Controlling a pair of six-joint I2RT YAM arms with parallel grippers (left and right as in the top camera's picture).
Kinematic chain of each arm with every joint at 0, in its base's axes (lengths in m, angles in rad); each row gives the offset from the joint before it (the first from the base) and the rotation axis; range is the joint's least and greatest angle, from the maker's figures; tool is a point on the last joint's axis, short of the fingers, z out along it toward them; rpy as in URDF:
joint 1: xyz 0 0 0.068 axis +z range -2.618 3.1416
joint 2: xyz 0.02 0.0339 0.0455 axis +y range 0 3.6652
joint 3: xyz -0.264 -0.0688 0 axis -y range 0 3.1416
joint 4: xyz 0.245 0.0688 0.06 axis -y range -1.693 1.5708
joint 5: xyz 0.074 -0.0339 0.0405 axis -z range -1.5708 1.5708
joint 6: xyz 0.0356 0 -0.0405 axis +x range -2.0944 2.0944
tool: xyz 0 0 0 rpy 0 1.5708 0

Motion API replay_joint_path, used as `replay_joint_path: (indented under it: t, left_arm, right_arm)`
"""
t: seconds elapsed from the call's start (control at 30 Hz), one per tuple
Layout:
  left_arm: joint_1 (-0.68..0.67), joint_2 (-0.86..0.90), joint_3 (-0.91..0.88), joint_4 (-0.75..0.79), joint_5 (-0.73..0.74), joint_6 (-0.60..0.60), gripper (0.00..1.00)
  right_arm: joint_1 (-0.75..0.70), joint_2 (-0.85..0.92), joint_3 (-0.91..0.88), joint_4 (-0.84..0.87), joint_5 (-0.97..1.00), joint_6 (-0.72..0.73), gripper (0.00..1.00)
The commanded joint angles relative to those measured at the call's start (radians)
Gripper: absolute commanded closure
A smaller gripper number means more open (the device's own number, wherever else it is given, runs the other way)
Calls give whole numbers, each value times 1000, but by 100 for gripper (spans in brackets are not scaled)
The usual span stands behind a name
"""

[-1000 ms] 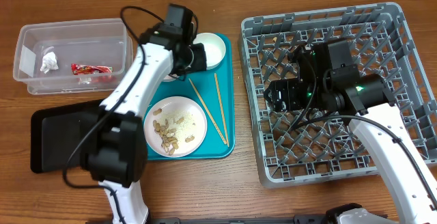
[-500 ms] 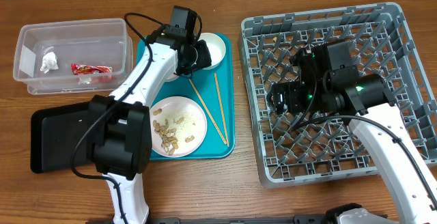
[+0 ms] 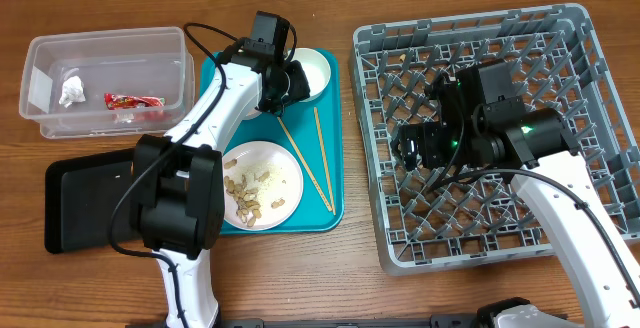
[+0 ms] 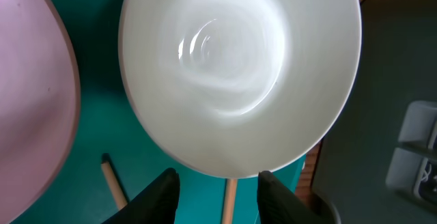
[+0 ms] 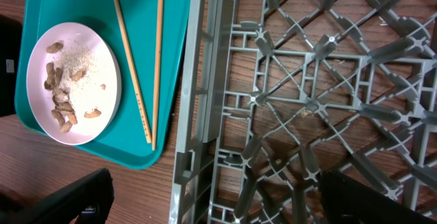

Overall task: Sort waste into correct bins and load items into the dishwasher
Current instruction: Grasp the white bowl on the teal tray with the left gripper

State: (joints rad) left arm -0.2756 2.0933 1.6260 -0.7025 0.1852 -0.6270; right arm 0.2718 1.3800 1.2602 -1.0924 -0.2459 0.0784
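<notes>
A white bowl (image 3: 312,70) sits at the far right corner of the teal serving tray (image 3: 330,213). My left gripper (image 3: 283,84) is open just in front of it; in the left wrist view the bowl (image 4: 239,67) fills the frame above my open fingers (image 4: 218,197), with a pale-pink bowl (image 4: 27,101) at the left. Two wooden chopsticks (image 3: 305,160) lie on the tray; one (image 4: 230,200) runs between my fingers. A white plate (image 3: 257,184) holds peanut shells. My right gripper (image 3: 415,143) is open and empty over the grey dish rack (image 3: 560,38). No carrot or cup shows.
The clear tub (image 3: 110,35) at the far left holds a red wrapper (image 3: 133,100) and a crumpled whitish scrap (image 3: 71,92). The black tray (image 3: 85,203) lies in front of it. The right wrist view shows the rack's left wall (image 5: 205,115), the chopsticks (image 5: 133,80) and the plate (image 5: 72,80).
My left gripper has moved a little to the right, closer to the white bowl. The right arm has hardly moved.
</notes>
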Motion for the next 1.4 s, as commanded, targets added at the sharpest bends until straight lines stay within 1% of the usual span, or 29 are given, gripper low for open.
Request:
replay_joint_path:
  t: [0.0,0.3,0.5,0.67,0.83,1.2,1.37]
  left_arm:
    - [-10,12,13,0,-42,-14,60]
    - [-12,13,13,0,-89,-63,58]
    - [-15,13,13,1,-122,-62,57]
    - [-16,13,12,0,-126,-62,57]
    - [-20,13,12,2,-168,-62,58]
    - [-22,35,12,20,-185,-62,56]
    - [-21,48,12,27,-186,-61,57]
  right_arm:
    - [4,-11,11,5,11,0,1]
    - [4,-11,11,-6,10,0,1]
    - [4,-11,11,-16,10,0,1]
    - [4,-11,11,-17,10,0,0]
    - [4,-11,11,-19,10,0,0]
    - [4,-11,11,-22,10,0,0]
    - [4,-11,11,-22,10,0,0]
